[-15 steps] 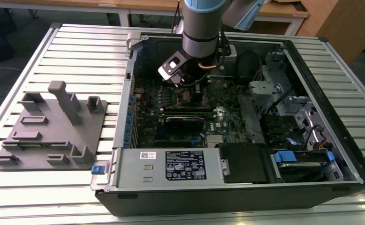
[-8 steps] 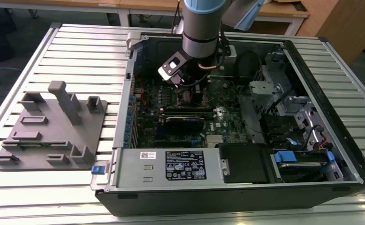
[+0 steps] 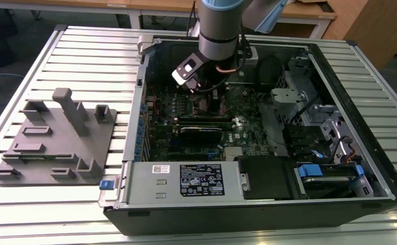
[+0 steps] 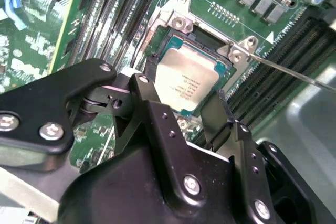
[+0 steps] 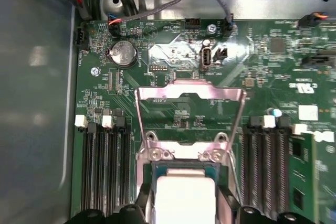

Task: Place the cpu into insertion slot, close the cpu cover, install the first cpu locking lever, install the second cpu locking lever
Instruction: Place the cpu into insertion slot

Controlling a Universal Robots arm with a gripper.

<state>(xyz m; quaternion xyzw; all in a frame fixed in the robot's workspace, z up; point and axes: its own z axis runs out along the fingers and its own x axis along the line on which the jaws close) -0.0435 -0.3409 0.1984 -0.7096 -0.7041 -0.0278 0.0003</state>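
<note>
Slatted metal table (image 3: pixel 90 46), wood desks behind. On it, toward the exterior view's left, a grey moulded fixture tray (image 3: pixel 55 138) w/ upright pegs & pockets; nothing loose seen in them. Beside it an open PC case (image 3: pixel 253 217) lying on its side. Inside the case: green motherboard (image 3: pixel 184 138), boxed power supply (image 3: pixel 184 181) w/ a white label along the near wall, drive cage (image 3: pixel 309 171) w/ blue tabs at the exterior view's right, cables at the far end.

The arm (image 3: pixel 219 30) comes down near-vertical into the case's far half, wrist over the board.

In the second wrist view the gripper (image 4: pixel 182 90) sits low over the insertion slot (image 4: pixel 202 36), w/ the cpu (image 4: pixel 184 80) btwn its black fingers (image 4: pixel 140 80), grey top up. Jaws are part open around the chip, not clenched on it. The chip is level and squared to the socket, in it or just above; can't tell if fully seated. A dark strip of socket shows past one edge.

In the first wrist view the cpu cover (image 5: pixel 191 92) stands swung open, hinged at the socket's rim, not over the chip. A thin metal lever rod (image 4: pixel 294 72) sticks out unlatched by one corner. Long black memory slots (image 5: pixel 102 171) flank the socket on both sides; a coin cell (image 5: pixel 122 53) sits further up the board.
</note>
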